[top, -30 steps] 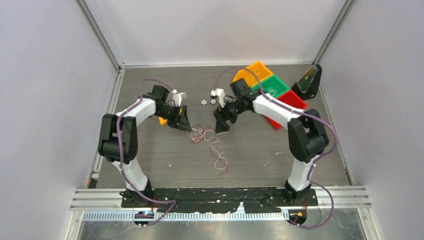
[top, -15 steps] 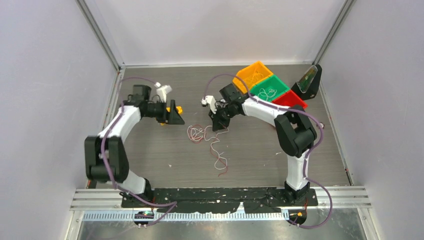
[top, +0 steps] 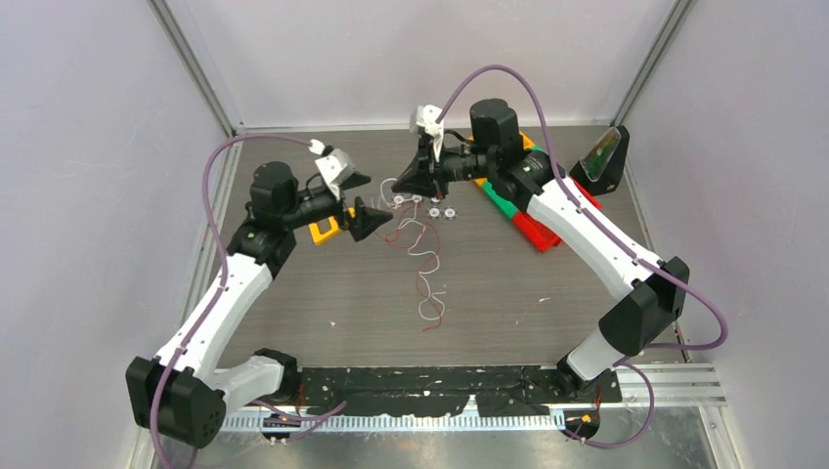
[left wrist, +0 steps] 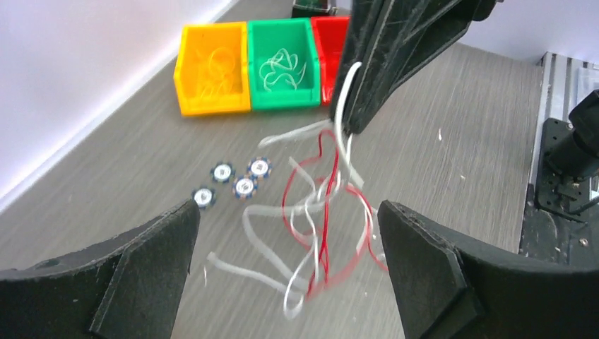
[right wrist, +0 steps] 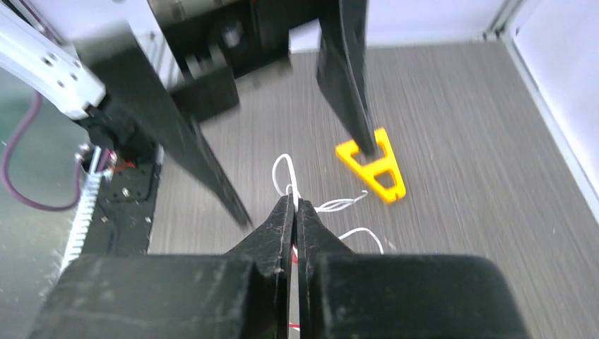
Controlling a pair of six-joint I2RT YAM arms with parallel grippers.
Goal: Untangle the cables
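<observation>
Grey wood-grain counter [top: 547, 293] inside white walls [top: 411, 59], right hand [right wrist: 293, 205] pinched shut on white and red cables [left wrist: 319, 212], tangle hanging from it and trailing onto the counter's middle, left hand [left wrist: 288, 208] spread wide facing the tangle, gripping nothing, orange, green, red bins [left wrist: 282, 99] behind.

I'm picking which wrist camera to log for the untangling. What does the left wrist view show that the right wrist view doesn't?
Only left wrist: the yellow bin, green bin and red bin, four small discs, and the full hanging tangle of red and white cables. Only right wrist: a yellow triangular frame lying on the table. Both: the right gripper shut on the white cable, and the left gripper open.
</observation>
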